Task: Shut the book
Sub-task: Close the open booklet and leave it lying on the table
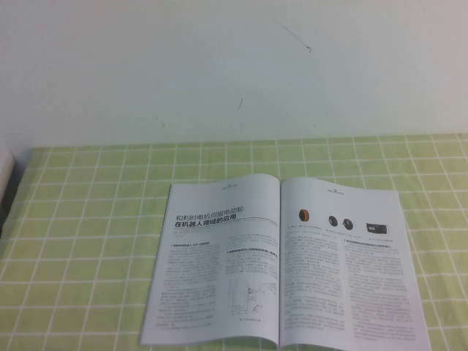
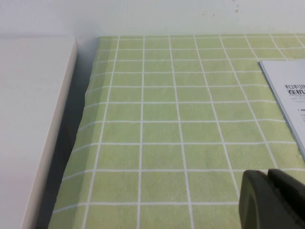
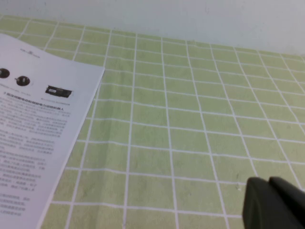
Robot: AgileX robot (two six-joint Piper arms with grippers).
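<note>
A thin white paper book with printed pages [image 1: 281,263] is seen lying open and flat on the near middle of the green checked tablecloth [image 1: 88,219], flanked over bare cloth by the left gripper [image 2: 268,177] and the right gripper [image 3: 268,183], whose dark fingers are pressed together on nothing.

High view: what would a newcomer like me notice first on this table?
An open book lies flat on the green checked tablecloth, near the front middle, text pages up. The left tool sits over bare cloth to the book's left, the right tool over cloth to its right; neither shows in the high view.
</note>
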